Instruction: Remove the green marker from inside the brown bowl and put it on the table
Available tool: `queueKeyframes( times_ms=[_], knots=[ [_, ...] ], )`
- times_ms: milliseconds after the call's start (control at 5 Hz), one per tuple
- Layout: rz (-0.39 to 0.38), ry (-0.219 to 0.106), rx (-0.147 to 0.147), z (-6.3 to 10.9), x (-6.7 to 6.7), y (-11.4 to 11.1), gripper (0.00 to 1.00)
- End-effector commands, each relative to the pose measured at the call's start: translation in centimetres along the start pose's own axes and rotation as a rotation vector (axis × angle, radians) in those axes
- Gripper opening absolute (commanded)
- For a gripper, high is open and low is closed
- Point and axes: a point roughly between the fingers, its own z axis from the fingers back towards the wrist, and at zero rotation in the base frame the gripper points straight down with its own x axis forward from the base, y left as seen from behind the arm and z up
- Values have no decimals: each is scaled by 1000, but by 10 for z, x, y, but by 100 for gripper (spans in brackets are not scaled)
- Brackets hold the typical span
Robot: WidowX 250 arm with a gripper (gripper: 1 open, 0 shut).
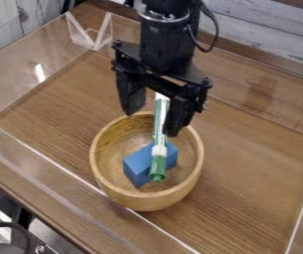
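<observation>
No legible writing. The green marker (159, 125) leans lengthwise from the brown bowl (114, 171) floor over the far rim. End effector (153, 111) spread, straddling its upper end.

Wood-grain table (266, 149) with clear glossy acrylic walls (35, 60); smooth light wooden bowl (114, 184); matt black gripper (154, 107); glossy marker (159, 129).

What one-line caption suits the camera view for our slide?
Open black gripper poised over green-and-white marker leaning in round wooden bowl beside blue block.
</observation>
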Motion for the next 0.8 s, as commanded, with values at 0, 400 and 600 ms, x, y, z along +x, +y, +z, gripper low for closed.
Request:
queueKeyframes(
  times_ms=[0,400,600],
  knots=[
    [-17,-44,0,6,-3,-4,100],
    [-33,-48,0,-2,-11,-8,100],
    [-42,-52,-1,-6,-14,-10,100]
  ],
)
